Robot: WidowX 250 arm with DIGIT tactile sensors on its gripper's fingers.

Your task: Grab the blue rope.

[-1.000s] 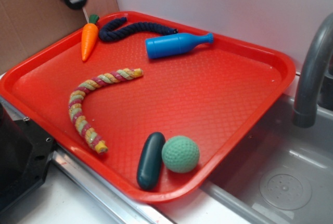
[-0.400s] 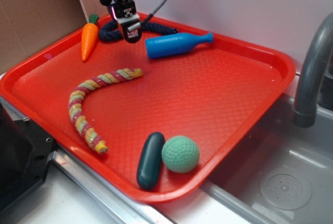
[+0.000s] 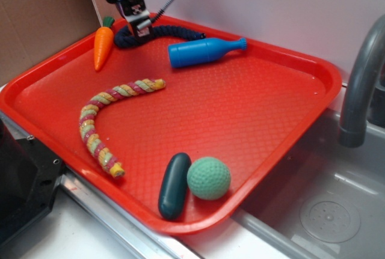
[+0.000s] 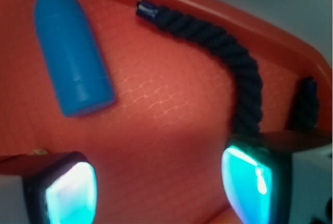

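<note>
Wrist view shows the gripper (image 4: 158, 182) spread wide and empty, one finger (image 4: 250, 177) over the blue rope (image 4: 229, 52), so closing might pinch only its edge.

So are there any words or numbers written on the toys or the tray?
None can be read. The blue bottle, blue rope, striped rope, carrot, green ball and red tray all look plain in the exterior view. The gripper shows no readable label either.
</note>
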